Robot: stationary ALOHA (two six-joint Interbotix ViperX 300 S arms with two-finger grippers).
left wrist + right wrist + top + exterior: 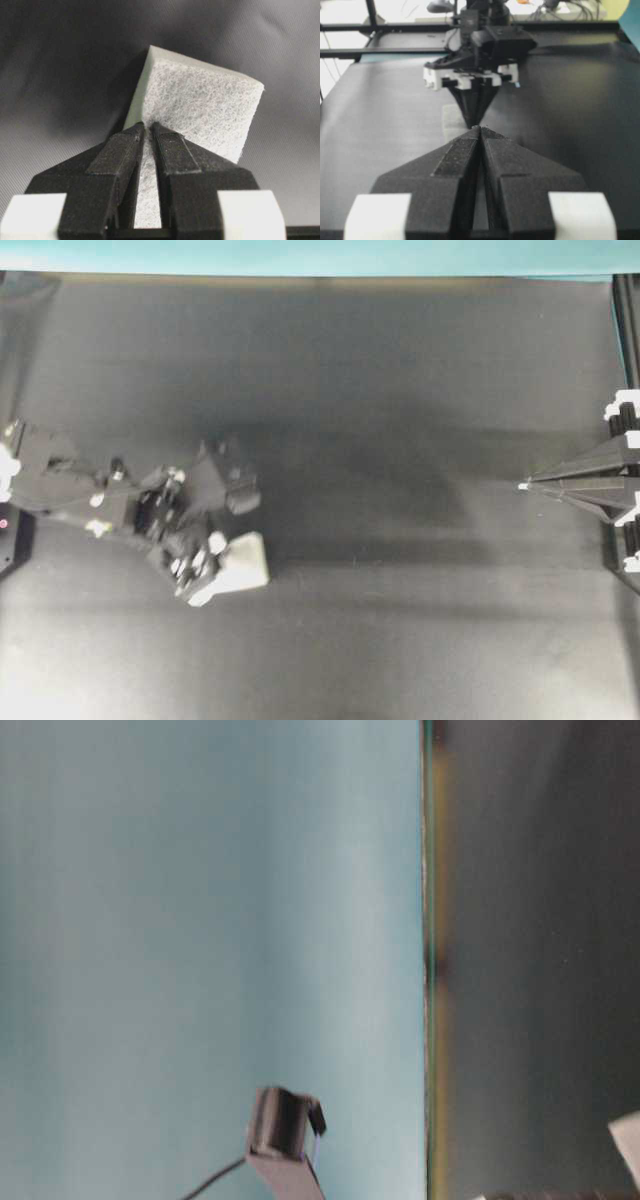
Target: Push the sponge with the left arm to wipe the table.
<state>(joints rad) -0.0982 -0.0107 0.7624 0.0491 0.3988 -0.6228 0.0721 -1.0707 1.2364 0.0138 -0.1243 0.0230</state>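
Pressing the sponge point(200, 107), the left gripper point(148, 126) appears nearly closed in the wrist view; overhead, the closed right gripper point(524, 486) idles at the table's point(400, 360) right edge.

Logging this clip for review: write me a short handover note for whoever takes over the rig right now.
Left gripper: jaws shut, tips pressed on the white sponge, pushing, not gripping.
Right gripper: shut, parked at the right edge, holding nothing.
Sponge lies flat on the black table, left of centre.
Done: contact made with the sponge.
Left: wiping the table; how much has been covered cannot be told.
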